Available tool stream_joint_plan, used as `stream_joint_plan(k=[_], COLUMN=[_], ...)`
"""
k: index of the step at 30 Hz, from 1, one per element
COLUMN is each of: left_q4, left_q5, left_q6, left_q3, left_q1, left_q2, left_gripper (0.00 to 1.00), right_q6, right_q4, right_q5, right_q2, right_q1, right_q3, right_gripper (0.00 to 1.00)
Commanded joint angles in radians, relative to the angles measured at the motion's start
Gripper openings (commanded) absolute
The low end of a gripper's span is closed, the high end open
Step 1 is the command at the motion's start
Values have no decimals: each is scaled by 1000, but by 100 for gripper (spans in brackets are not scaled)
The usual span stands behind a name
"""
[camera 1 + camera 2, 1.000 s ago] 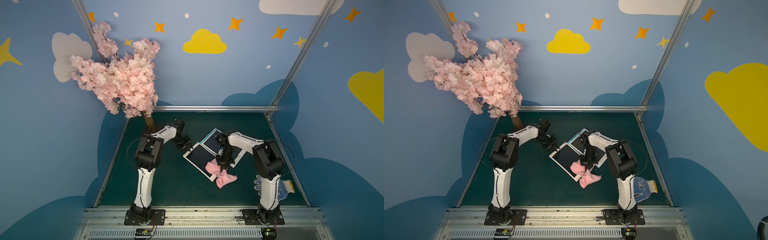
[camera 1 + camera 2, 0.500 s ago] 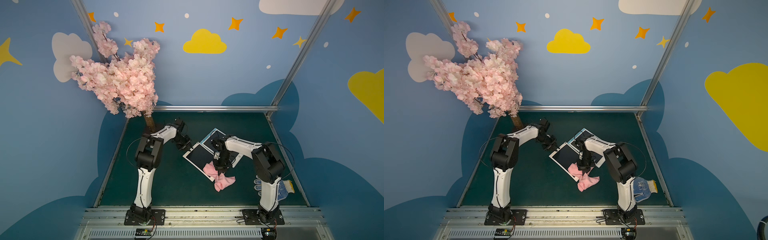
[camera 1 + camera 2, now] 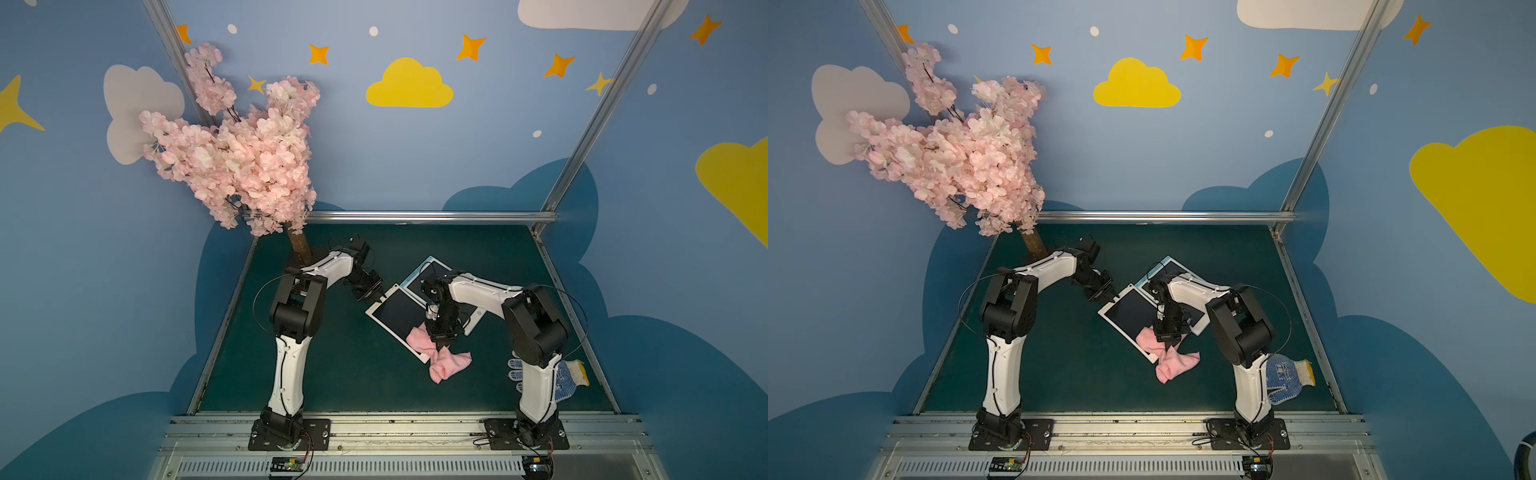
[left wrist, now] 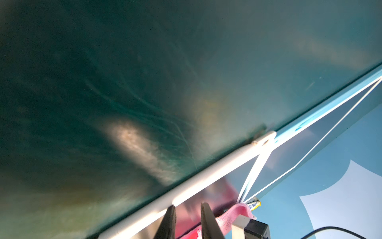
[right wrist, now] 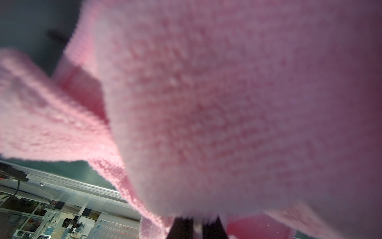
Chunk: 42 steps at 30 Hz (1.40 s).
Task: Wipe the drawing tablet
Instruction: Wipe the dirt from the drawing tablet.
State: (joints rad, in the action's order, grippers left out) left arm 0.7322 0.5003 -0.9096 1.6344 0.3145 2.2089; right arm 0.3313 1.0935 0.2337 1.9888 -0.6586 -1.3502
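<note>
Item: drawing tablet [image 3: 397, 312], white frame, dark screen, flat on the green bench [image 3: 332, 374] near its middle.
Long axis: diagonal, from far left to near right.
Cloth: pink cloth [image 3: 419, 337], bunched; part lies on the tablet's near-right end, the rest trails off the near corner onto the bench.
Right gripper [image 3: 443, 344]: jaws closed on a fold of the cloth, pointing down at the tablet's near-right end; the right wrist view is almost filled with pink pile.
Left gripper [image 3: 379, 296]: at the tablet's far-left corner; the left wrist view shows the jaws with a narrow gap and nothing seen between them, tips by the white rim. Whether they press on the tablet cannot be told.
Key relation: the uncovered screen lies to the far left of the right jaws, along the long axis. The right arm is the nearer one and carries the cloth, so a stroke would likely run that way, toward the left gripper.
In the way: the left gripper at the stroke's far end; a blue-edged board [image 3: 428, 270] just beside the tablet on its far-right side, partly under the right forearm.
Surroundings: work glove [image 3: 569, 376] at near right behind the right arm's base; pink blossom tree [image 3: 245, 166] at far left, well apart.
</note>
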Motion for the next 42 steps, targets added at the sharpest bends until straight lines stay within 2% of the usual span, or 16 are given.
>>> stream_joint_plan(k=[1,10,20,27,34,38,42], left_q4=[15,13,16,23,28,30,32], left_q5=[-39,-39,-43,-41,-44,-46,-48], left_q6=[-4,-5,-6,-6,-4,-5,-6], left_q3=[-15,-12,-12,2,7,9,7], left_q1=[4,6,6,6,8,9,11], left_q2=[28,31,31,40,45,48,47], left_gripper=[25,25,25,25,25,25,25], right_q6=[-21,-104,-192,-337,-454,-516,-551], right_q4=[1,-40,25,-54,-331,-411,-364], right_q5=[-50,-90,-140,-181,-104,-97,-121], right_q2=[22,-80,-5,-106,-332,-349,-307], right_q1=[-6,-23,-32,-24,-7,-10,-2], right_q3=[-24,-64,-107,-12,188,263,263], right_gripper=[0,0,0,0,0,0,0])
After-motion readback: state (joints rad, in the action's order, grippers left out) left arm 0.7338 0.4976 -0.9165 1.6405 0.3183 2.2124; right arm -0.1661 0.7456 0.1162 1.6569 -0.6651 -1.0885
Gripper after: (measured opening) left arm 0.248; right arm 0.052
